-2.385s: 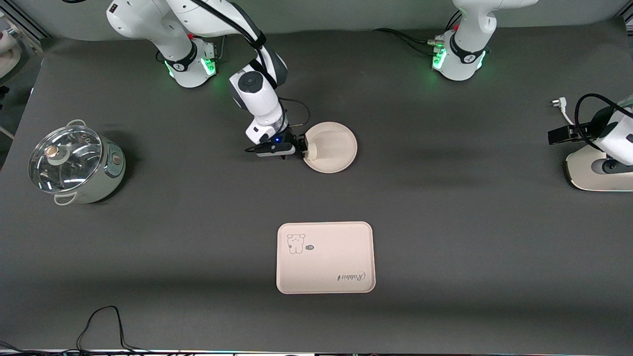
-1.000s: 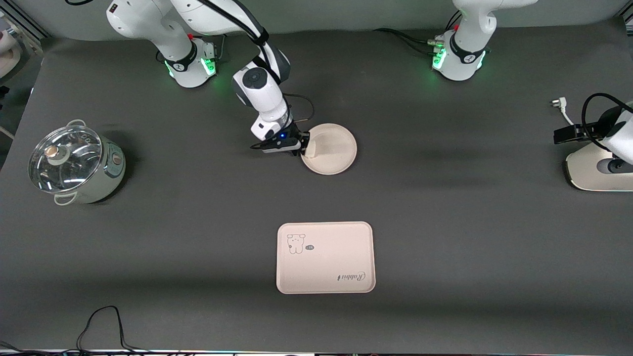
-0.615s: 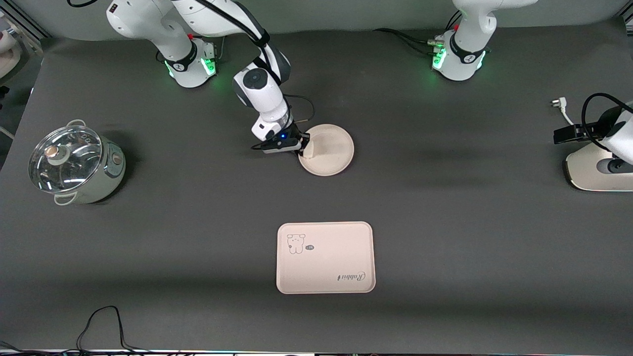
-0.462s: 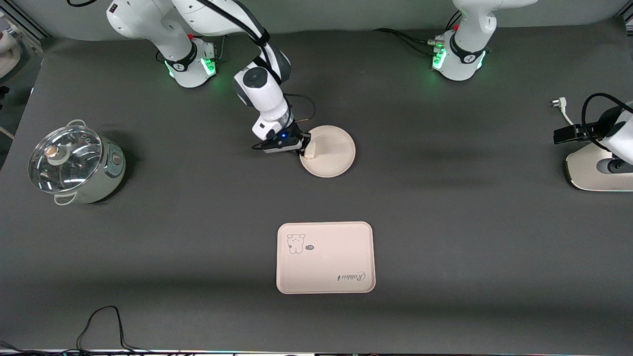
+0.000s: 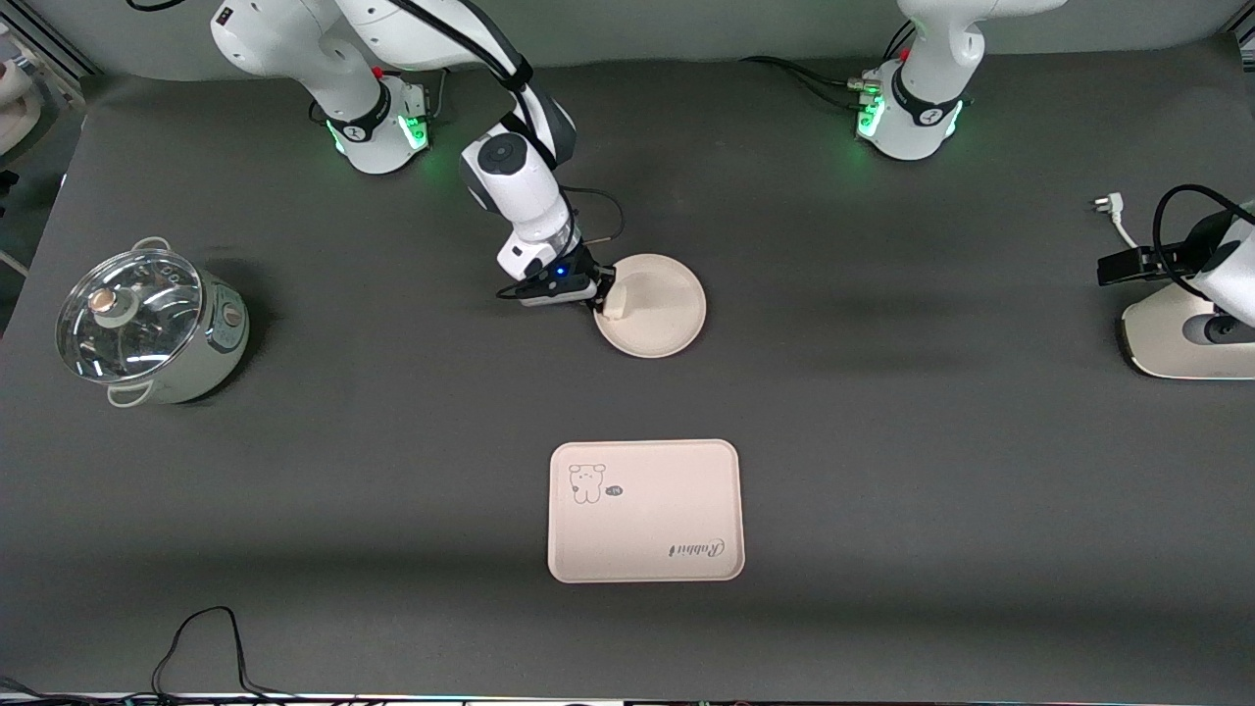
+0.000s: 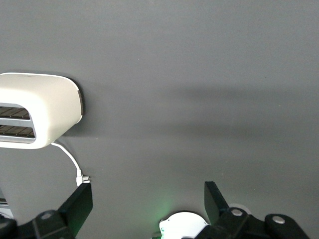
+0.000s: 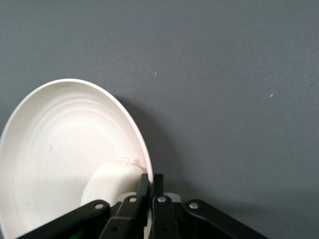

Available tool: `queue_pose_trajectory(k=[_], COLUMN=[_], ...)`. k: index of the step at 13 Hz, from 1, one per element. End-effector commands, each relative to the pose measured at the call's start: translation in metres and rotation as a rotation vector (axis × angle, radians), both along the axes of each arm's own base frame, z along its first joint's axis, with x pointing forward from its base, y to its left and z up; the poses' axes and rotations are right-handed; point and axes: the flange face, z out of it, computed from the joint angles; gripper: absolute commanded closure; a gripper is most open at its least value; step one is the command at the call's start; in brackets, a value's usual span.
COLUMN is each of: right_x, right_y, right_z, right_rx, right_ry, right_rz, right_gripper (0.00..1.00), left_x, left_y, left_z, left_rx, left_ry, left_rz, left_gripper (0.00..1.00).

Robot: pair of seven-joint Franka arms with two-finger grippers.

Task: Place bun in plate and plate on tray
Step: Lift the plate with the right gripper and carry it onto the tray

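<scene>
The round cream plate (image 5: 669, 319) (image 7: 55, 144) is in the middle of the table, farther from the front camera than the tray (image 5: 647, 510). The off-white bun (image 5: 620, 302) (image 7: 110, 181) lies in the plate against the rim at the right arm's end. My right gripper (image 5: 600, 297) (image 7: 151, 180) is shut on that rim, one finger inside the plate beside the bun and one outside. The plate looks tilted in the right wrist view. My left gripper (image 5: 1106, 267) (image 6: 148, 201) waits open with nothing in it, over the toaster at the left arm's end.
A pot with a glass lid (image 5: 147, 328) stands at the right arm's end. A white toaster (image 5: 1177, 338) (image 6: 35, 109) with its cord and plug (image 5: 1106, 204) (image 6: 82, 177) sits at the left arm's end. A black cable (image 5: 206, 637) lies at the front edge.
My right gripper has shut on the plate's rim. The plate with the bun has shifted a little toward the front camera. The left arm has not moved.
</scene>
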Motion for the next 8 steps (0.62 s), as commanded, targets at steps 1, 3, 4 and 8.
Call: queue_pose_trajectory(k=[1,3,4,8], right_x=[0.015,0.024,0.027,0.049], right_y=[-0.009,-0.016,-0.014,0.000], right_z=[0.054,0.092,0.111,0.141], right_rx=[0.027,0.044,0.047,0.099], right_ry=[0.022,0.033,0.050,0.047], right_rz=[-0.027,-0.029,-0.024,-0.047], right_gripper=[1.00,1.00,1.00,1.00], left_x=[0.002,0.003,0.003,0.003], left_y=[0.001,0.001,0.001,0.001], left_z=[0.003,0.003,0.004,0.004], left_rx=[0.005,0.005,0.006,0.006], left_ry=[0.001,0.003,0.000,0.000], left_rz=[-0.016,-0.016,-0.016,-0.016], left_gripper=[0.00,0.00,0.00,0.00])
